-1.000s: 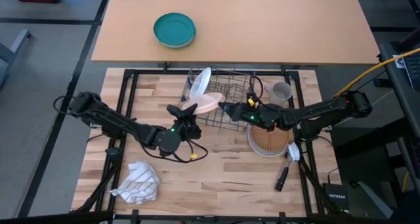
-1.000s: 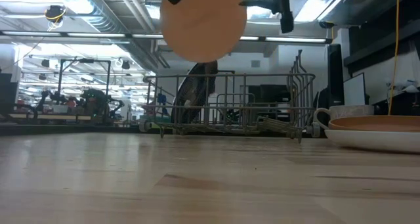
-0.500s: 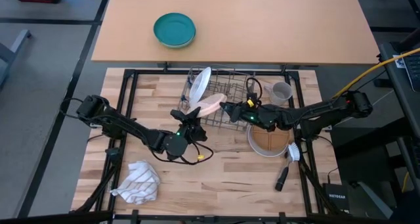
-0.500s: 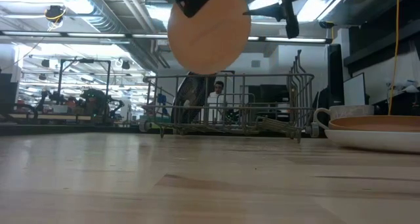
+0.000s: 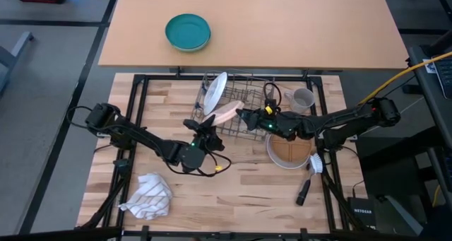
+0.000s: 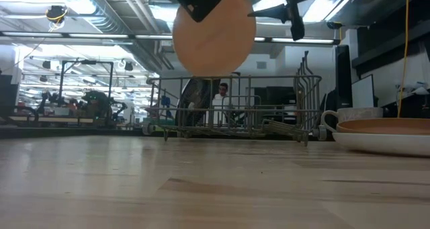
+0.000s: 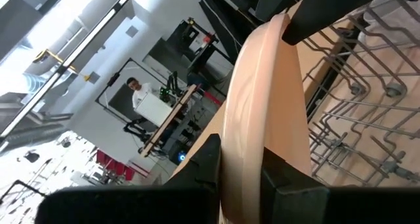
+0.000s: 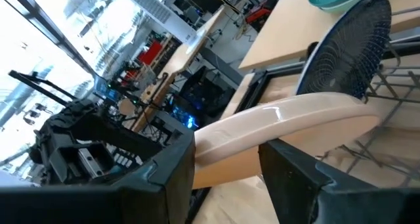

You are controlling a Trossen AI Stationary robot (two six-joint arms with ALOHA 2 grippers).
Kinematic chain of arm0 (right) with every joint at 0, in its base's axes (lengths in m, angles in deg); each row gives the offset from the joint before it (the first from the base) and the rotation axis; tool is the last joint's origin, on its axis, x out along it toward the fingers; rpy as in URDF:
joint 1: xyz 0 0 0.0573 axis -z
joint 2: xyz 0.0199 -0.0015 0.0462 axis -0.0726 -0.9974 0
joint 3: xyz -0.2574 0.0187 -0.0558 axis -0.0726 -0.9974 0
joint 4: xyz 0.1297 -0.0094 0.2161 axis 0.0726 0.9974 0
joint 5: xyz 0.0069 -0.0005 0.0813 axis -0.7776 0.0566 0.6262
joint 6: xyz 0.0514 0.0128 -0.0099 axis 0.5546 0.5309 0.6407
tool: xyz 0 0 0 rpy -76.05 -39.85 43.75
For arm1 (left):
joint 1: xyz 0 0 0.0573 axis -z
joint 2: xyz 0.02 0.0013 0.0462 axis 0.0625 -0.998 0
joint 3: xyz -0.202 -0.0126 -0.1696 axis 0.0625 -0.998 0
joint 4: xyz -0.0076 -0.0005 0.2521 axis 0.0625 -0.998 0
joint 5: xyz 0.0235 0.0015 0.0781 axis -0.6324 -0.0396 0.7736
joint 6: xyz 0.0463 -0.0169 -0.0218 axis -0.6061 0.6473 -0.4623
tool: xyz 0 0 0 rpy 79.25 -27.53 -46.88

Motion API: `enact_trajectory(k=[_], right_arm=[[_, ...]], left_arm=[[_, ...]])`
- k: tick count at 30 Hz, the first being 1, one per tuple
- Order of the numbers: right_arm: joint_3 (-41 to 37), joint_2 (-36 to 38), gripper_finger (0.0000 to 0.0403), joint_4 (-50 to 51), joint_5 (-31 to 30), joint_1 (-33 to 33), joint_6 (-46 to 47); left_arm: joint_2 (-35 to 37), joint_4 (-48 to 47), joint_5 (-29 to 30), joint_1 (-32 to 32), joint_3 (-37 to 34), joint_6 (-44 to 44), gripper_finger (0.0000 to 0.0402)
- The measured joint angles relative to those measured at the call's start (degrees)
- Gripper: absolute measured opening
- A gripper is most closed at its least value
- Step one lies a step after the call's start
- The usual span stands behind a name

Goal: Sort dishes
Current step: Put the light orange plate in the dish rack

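A shallow peach-pink bowl (image 5: 226, 112) with a tan inside (image 6: 213, 33) hangs on edge over the near left part of the wire dish rack (image 5: 244, 103). My left gripper (image 5: 204, 124) is shut on it and my right gripper (image 5: 243, 115) is part open around it, from opposite sides. A plate (image 5: 215, 90) stands on edge in the rack; its face looks blue-grey in the right wrist view (image 8: 354, 53). A small grey mug (image 5: 304, 98) stands right of the rack. A white-rimmed dish with a tan inside (image 5: 288, 151) rests on its base on the table. My left gripper pinches the bowl's rim (image 7: 246, 152) on its left side, one finger (image 7: 209, 159) on each face. It comes from the table's near left, roughly level. The bowl is lifted clear and stands nearly on edge. My right gripper has the opposite rim (image 8: 223, 142) between its two parted fingers (image 8: 172, 166), coming level from the table's right. The bowl stretches away from it toward the left gripper, clear of the rack.
A white cloth with dark stripes (image 5: 150, 196) lies at the near left. A dish brush (image 5: 311, 176) lies at the near right. A teal-green bowl (image 5: 188, 32) sits on the far table. A person (image 6: 219, 100) shows in the room behind the rack.
My left gripper has moved down a little, still holding the bowl. The bowl has tipped from a flatter lie to nearly on edge and shifted slightly right and down. My right gripper has stayed on the bowl's other side.
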Motion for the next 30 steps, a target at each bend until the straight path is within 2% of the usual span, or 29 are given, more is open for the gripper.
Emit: enact_trajectory(k=[5,18,23,30], right_arm=[[0.00,-0.11,0.0172,-1.76,-1.80,-0.04,-0.02],[0.00,-0.06,0.0172,-6.37,-5.23,-0.11,5.01],[0.00,-0.06,0.0172,-7.74,-6.43,-0.20,4.68],[0.00,0.05,0.0168,-7.72,-6.64,-0.20,2.75]], left_arm=[[0.05,0.33,0.08,-1.11,0.09,-3.29,0.0027],[0.13,-0.06,-3.17,-3.06,5.91,-22.67,0.0027],[0.25,0.14,-4.99,-2.91,6.39,-24.49,0.0027],[0.18,0.14,-6.99,-2.91,6.31,-20.92,0.0027]])
